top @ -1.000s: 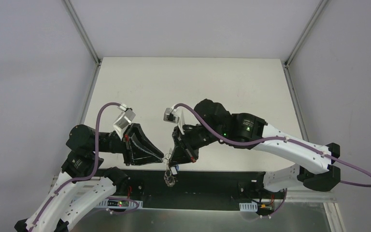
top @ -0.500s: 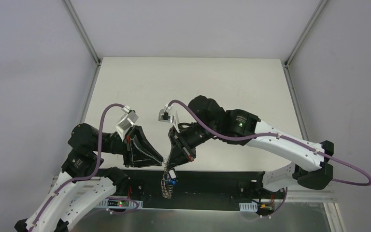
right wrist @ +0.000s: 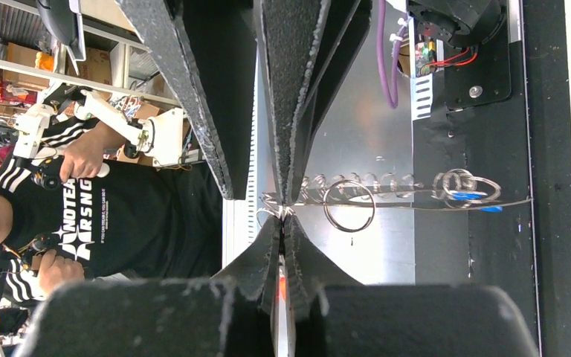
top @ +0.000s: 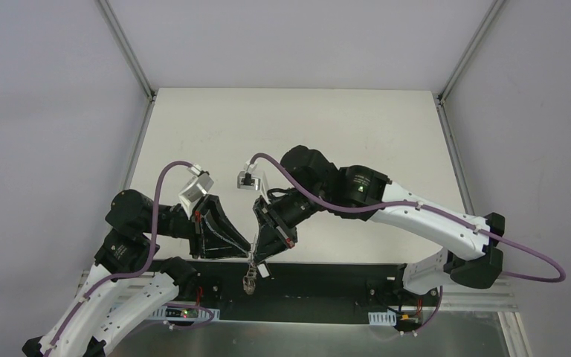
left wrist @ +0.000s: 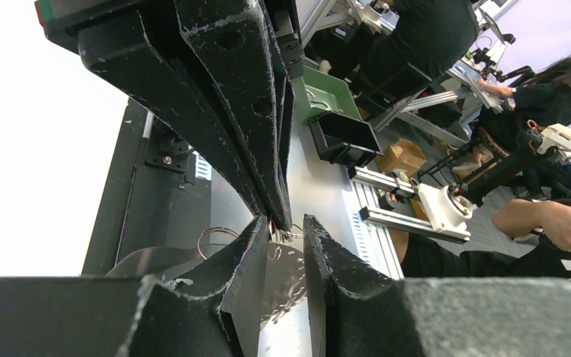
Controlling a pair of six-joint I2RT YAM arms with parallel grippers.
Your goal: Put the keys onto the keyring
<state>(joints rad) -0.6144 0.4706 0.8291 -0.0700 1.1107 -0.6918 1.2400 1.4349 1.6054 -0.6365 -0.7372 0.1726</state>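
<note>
My two grippers meet tip to tip above the table's near edge. The keyring (top: 250, 278), a thin grey wire loop, hangs below them. In the right wrist view the keyring (right wrist: 409, 202) shows edge-on, fringed with small silver loops (right wrist: 357, 183) and a blue-headed key (right wrist: 465, 197). The right gripper (right wrist: 284, 217) is shut on the wire's upper end. The left gripper (left wrist: 291, 223) has its jaws narrowly parted, with the wire spanning the gap and the right gripper's fingers (left wrist: 253, 111) reaching down between them. In the top view the left gripper (top: 246, 249) sits just left of the right gripper (top: 256, 257).
A black base strip (top: 327, 279) runs along the near edge under the hanging keyring. The white table (top: 305, 134) stretches away behind the arms. A small split ring (right wrist: 349, 206) dangles on the wire. Benches and people show beyond the table edge in both wrist views.
Both grippers have hardly moved, still tip to tip. The hanging keyring is still in nearly the same place.
</note>
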